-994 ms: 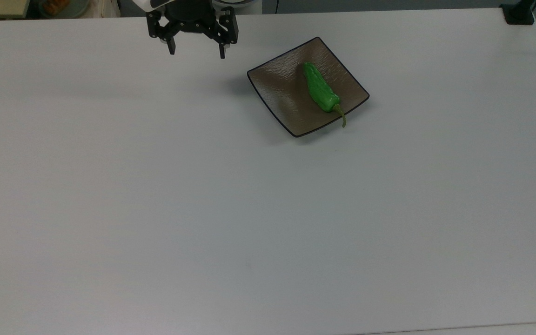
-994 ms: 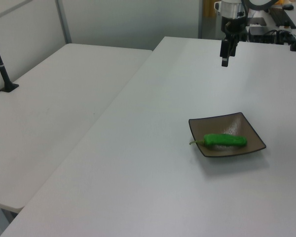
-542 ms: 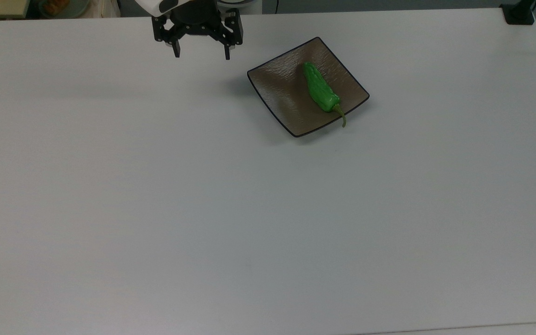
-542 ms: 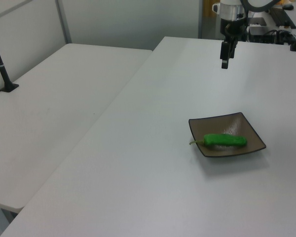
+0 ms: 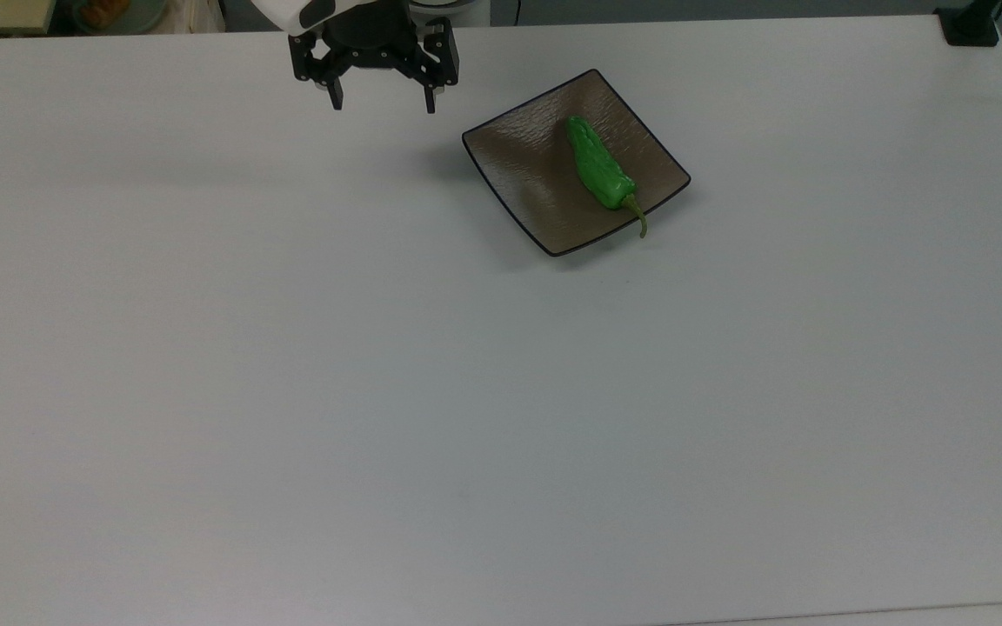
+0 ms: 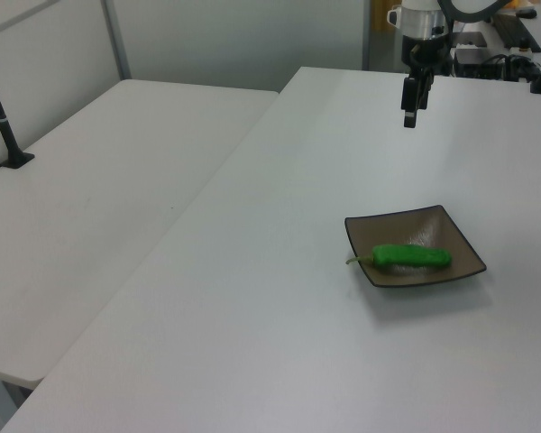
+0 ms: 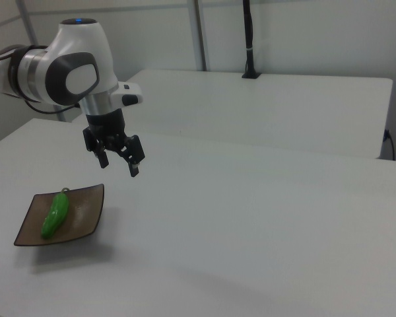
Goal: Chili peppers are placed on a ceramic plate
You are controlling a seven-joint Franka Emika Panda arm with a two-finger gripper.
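Chili peppers here means one green, bumpy pepper, and it lies on the ceramic plate. Going from the top view's left to its right, first comes the gripper, up near the far edge of the white table. Its two black fingers are spread wide apart and hold nothing. It hangs in the air above the table, well apart from the plate. Next, to the top view's right, sits the square brown plate with a thin black rim and pointy corners. The pepper lies on the plate's right half in the top view, slanting down to the right, toward the middle of the lower-right edge. Its thin stem pokes out over the rim. In the left view the gripper hangs far back, and the plate sits nearer, with the pepper lying across it. In the right view the plate is at the left, with the pepper on it, and the gripper hangs higher up, just to the right view's right of the plate. A second white table stands behind.
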